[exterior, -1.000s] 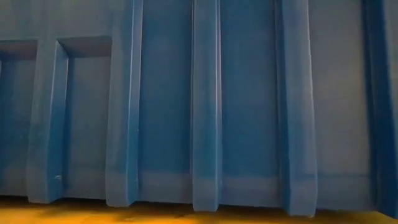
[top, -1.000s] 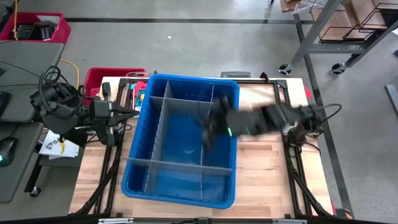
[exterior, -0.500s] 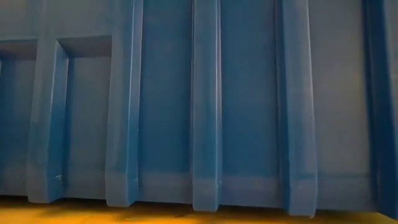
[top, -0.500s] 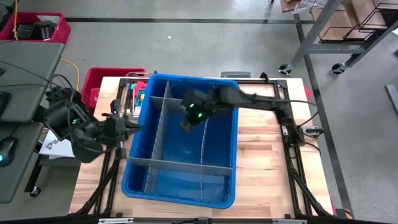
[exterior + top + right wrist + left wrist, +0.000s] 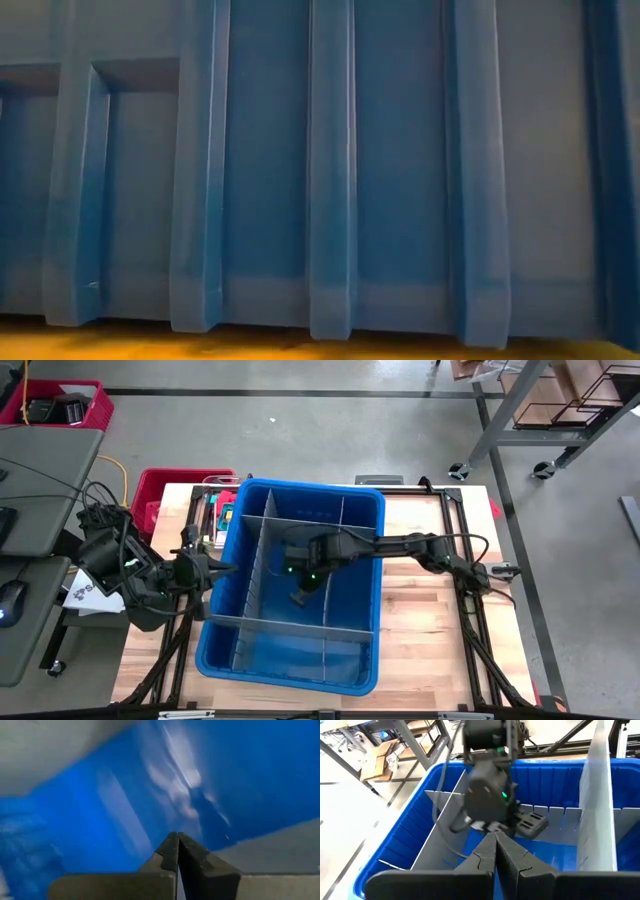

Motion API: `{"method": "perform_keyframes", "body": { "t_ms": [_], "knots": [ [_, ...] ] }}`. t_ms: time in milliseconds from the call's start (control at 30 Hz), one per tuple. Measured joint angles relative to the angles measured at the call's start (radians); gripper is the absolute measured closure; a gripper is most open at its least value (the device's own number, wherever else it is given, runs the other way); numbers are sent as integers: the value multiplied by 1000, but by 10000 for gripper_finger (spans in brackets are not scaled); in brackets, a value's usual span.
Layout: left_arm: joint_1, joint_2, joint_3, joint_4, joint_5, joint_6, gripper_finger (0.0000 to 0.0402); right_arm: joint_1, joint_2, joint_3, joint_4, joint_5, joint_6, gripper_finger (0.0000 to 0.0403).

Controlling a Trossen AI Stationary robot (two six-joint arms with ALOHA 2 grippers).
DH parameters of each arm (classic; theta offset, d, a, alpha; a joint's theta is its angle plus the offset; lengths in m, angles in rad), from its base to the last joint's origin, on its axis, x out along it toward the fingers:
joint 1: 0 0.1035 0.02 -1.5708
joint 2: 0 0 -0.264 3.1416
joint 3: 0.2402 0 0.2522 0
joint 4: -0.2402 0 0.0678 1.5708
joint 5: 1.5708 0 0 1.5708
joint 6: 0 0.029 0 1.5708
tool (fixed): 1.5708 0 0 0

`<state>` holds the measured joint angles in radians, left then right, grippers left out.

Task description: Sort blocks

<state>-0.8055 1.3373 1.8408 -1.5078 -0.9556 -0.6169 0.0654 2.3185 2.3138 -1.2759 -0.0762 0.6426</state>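
Note:
A big blue bin [image 5: 300,485] stands mid-table, split by grey divider panels [image 5: 258,565]. Small colourful pieces [image 5: 224,516], which look like the blocks, lie outside the bin by its far left corner; I see none inside it. My right gripper [image 5: 299,596] is shut, points down and is lowered into the middle compartment between two long dividers; the left wrist view shows this arm [image 5: 487,795] too. Its own view shows shut fingers [image 5: 178,842] over the blurred blue floor. My left gripper [image 5: 222,569], shut [image 5: 496,842], hovers at the bin's left wall, aimed into the bin.
A red crate [image 5: 165,490] stands beyond the table's far left corner. The low view is filled by the bin's ribbed blue outer wall [image 5: 330,170]. Bare wooden tabletop [image 5: 430,610] lies right of the bin. A cross divider [image 5: 290,626] closes off the near compartments.
My right gripper has sunk into the middle compartment, tipping from nearly level to pointing steeply down. My left gripper has shifted a little toward the bin's left wall and the near edge and dipped. Both have stayed shut.

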Motion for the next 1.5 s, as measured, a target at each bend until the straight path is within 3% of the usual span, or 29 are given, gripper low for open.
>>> {"method": "perform_keyframes", "body": {
  "t_ms": [400,600,800,1000,1300,1500],
  "knots": [
    [4,0,0,-15,-20,8,401,53,17,1,-247,-4,-37,403],
    [4,0,0,-14,-55,11,401,55,17,34,-145,27,-38,403],
    [5,0,0,-15,-61,30,401,53,-35,39,57,138,-39,403],
    [5,-4,0,-22,-34,78,401,38,-118,42,112,277,-42,403],
    [40,-24,-7,-61,161,25,401,39,-244,42,95,368,-68,403],
    [130,-19,-27,-62,209,10,401,76,-336,41,134,435,-108,403]
  ]
}}
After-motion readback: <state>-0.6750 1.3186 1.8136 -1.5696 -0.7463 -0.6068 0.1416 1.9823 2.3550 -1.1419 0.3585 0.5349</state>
